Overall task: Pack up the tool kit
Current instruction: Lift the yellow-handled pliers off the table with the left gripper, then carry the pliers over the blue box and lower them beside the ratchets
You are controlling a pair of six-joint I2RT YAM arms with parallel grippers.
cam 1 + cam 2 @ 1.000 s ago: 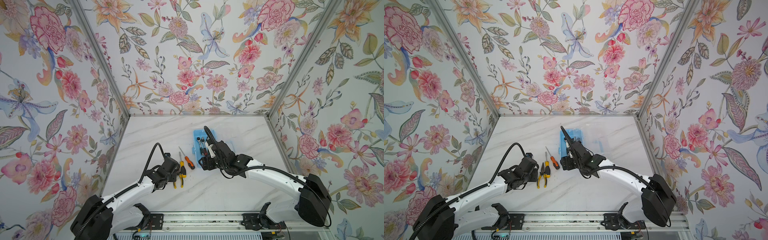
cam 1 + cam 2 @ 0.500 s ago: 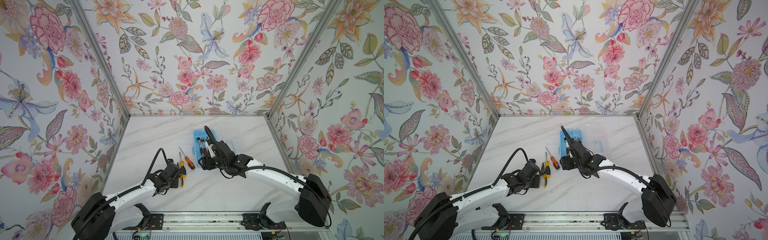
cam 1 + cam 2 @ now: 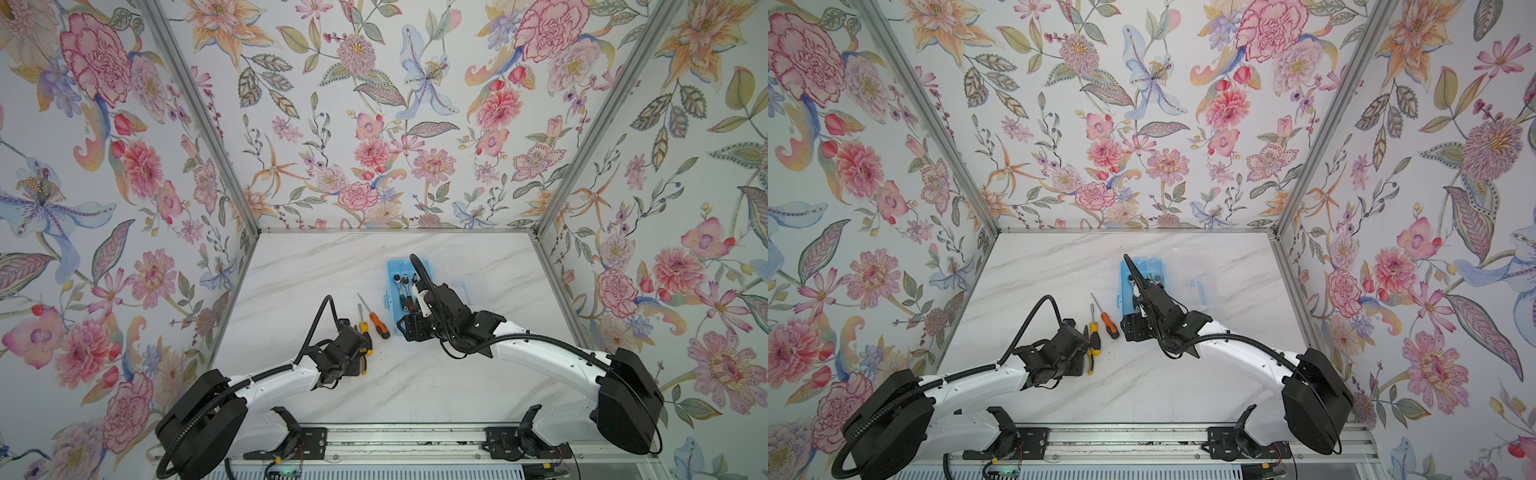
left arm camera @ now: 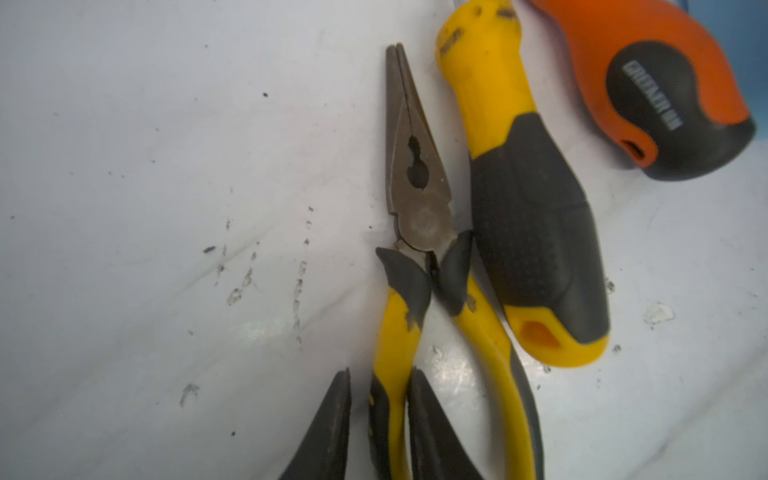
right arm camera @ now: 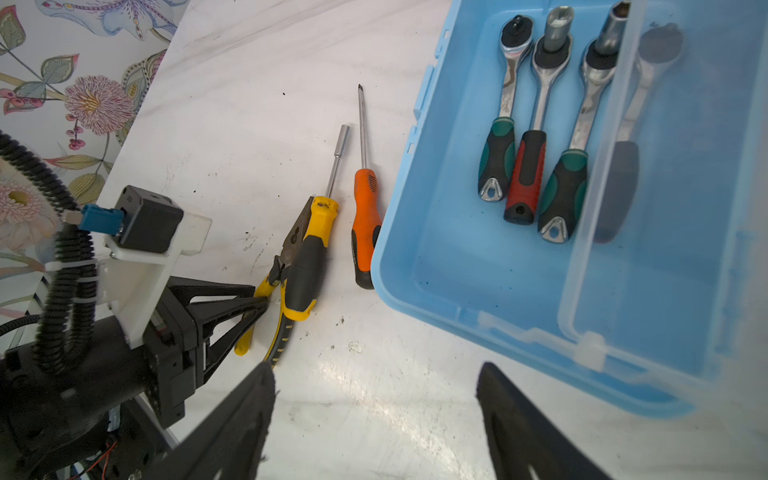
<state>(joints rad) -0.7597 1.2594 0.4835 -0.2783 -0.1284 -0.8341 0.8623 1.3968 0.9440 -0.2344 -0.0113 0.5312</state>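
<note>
Yellow-and-black pliers (image 4: pixel 419 199) lie on the marble table beside a yellow-handled nut driver (image 4: pixel 536 232) and an orange screwdriver (image 4: pixel 665 83). My left gripper (image 4: pixel 380 374) straddles one pliers handle; one finger touches it and a thin gap shows at the other. In both top views this gripper (image 3: pixel 363 353) (image 3: pixel 1086 353) sits low over the pliers (image 3: pixel 1090 361). The open blue tool box (image 5: pixel 415 299) holds four ratchet wrenches (image 5: pixel 536 166). My right gripper (image 5: pixel 376 374) hangs open and empty above the table by the box's near corner.
The box's clear lid (image 5: pixel 665 208) lies folded open along its right side. In both top views the box (image 3: pixel 392 291) lies right of the loose tools, and floral walls close in three sides. The left arm's wrist and cable (image 5: pixel 137 257) are close to the right gripper.
My left gripper has slid toward the front along the pliers to their handles and narrowed around one handle. The right arm and the tools have not moved.
</note>
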